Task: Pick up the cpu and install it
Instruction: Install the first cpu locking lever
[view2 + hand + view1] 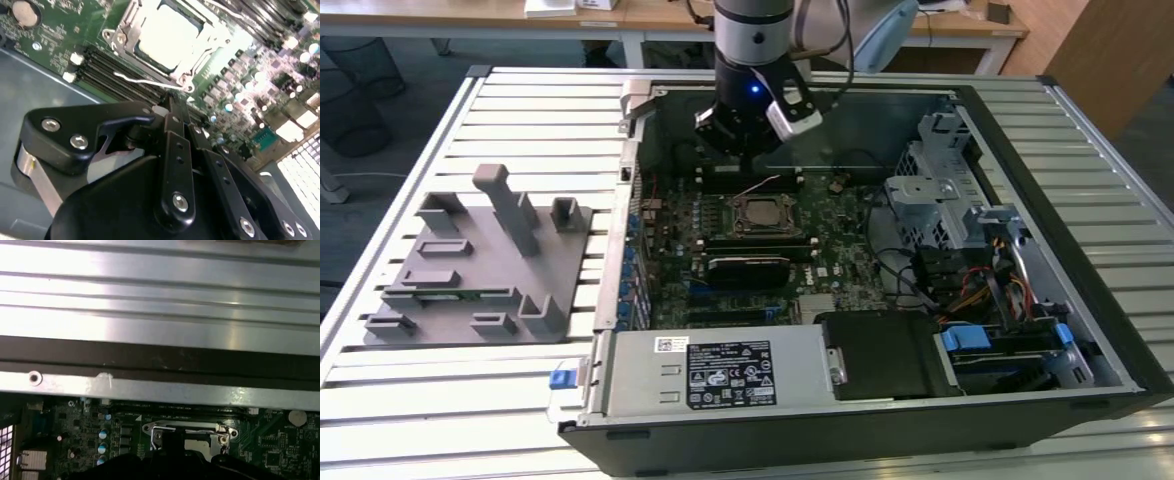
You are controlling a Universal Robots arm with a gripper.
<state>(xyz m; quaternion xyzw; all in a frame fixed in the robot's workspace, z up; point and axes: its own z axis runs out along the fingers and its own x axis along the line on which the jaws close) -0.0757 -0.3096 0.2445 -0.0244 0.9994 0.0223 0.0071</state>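
Most of the job is looking finished, since the cpu (169,36) is sitting flat in the motherboard socket (125,37) while the gripper (172,107), fingers drawn together on nothing, is hanging just beside it.

I can't make out any readable text from here. The black label (731,373) on the power supply (707,372) in the exterior view carries print and symbols, but they are too small for me to read; nothing on the motherboard (50,35) is legible either.
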